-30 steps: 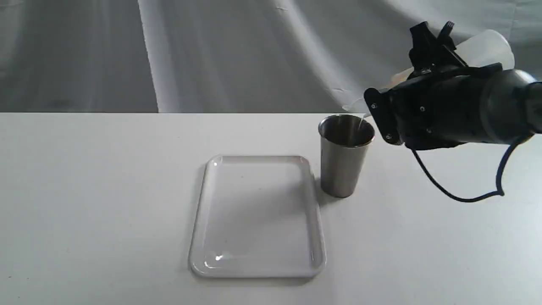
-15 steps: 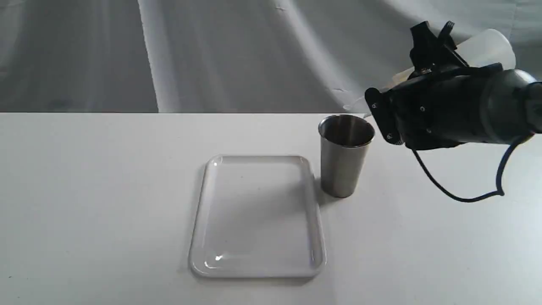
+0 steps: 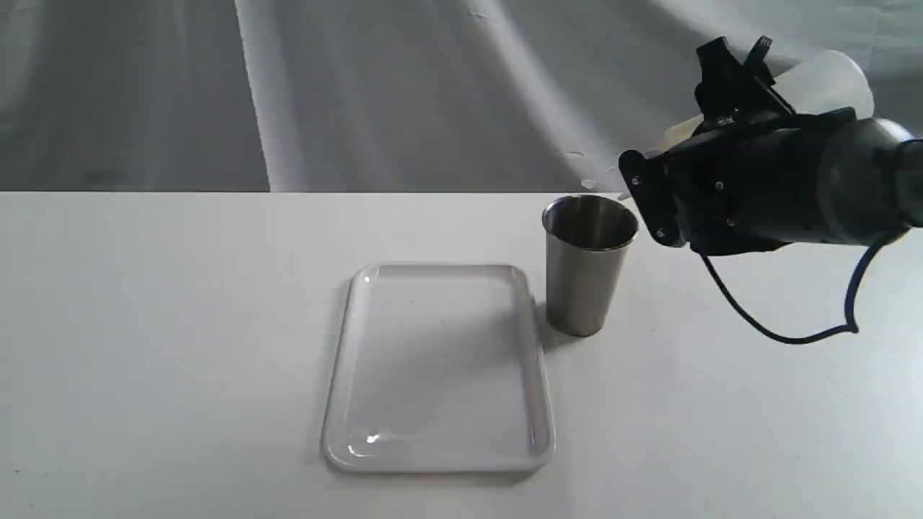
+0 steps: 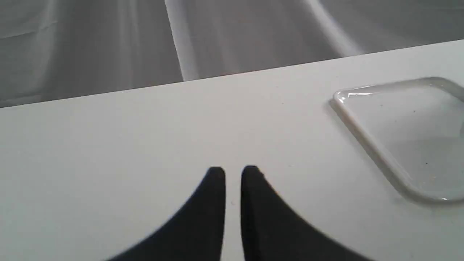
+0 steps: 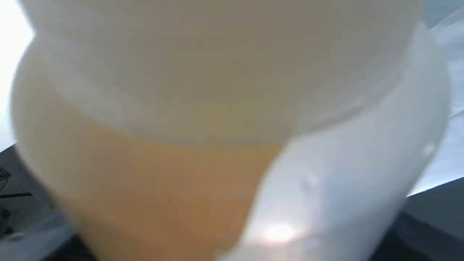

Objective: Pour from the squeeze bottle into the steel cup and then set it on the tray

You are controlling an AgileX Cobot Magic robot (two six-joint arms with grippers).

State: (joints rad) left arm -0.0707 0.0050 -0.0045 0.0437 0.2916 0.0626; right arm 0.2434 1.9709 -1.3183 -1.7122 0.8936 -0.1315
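Tilting a translucent whitish plastic squeeze bottle (image 3: 829, 79) above the brushed stainless-steel cup (image 3: 588, 267), the right gripper (image 3: 739, 63) clamps its body; no stream shows (righting it slowly should spare drips); glossy white rectangular tray (image 3: 440, 463) lies beside the cup; left gripper (image 4: 233, 174) fingers nearly together, empty.

Left gripper (image 4: 233, 174), jaws nearly together, above table (image 4: 108, 145), tray (image 4: 362, 134) nearby.

A plain white table (image 3: 180, 360) fills the foreground — matte, softly lit. Behind its far edge hangs grey cloth (image 3: 404, 86) in loose folds, one paler fold (image 3: 252, 94) dropping to the table.
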